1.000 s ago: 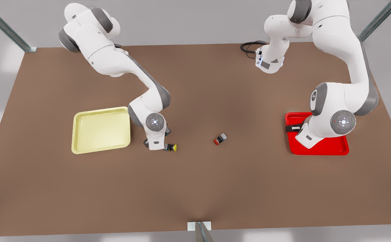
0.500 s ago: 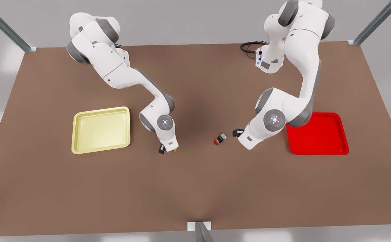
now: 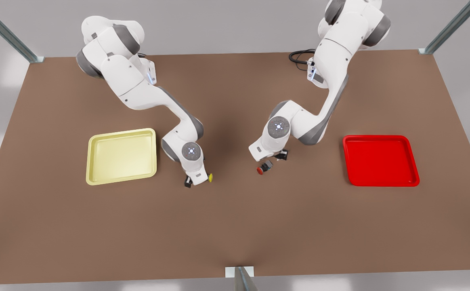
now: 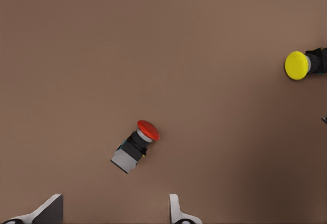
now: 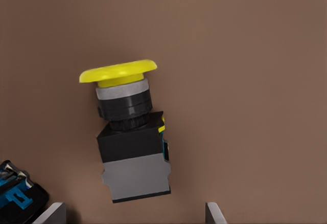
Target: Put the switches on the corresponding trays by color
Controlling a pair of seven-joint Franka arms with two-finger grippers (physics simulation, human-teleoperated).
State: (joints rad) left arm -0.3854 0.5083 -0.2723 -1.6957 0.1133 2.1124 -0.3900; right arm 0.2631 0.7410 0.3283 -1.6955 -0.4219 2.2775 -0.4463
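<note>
— What is changed since a second ago?

— Taken from the front view's left: the yellow tray (image 3: 121,131), toward the worktop's (image 3: 235,226) left edge, is unmoved and bare. Just beside its right rim, the right gripper (image 3: 196,180) has been shifted a little over the yellow switch (image 3: 209,177), which is laid on its side mid-worktop. Its fingers are spread wide, nothing grasped.

— And the other arm?

— It has been swung off the red tray (image 3: 380,137) to the red switch (image 3: 264,167). The left gripper (image 3: 277,155) is hung just beside it, fingers parted, nothing gripped. The red tray, toward the right edge, is left uncovered.

— What is meant for the task?

— Both picks are judged to be set up at once; no switch is yet lifted or placed.

— The surroundings?

— A plain brown worktop is seen, with a black cable (image 3: 299,56) coiled at the far edge, grey walls and metal struts (image 3: 5,32) at the corners.
</note>
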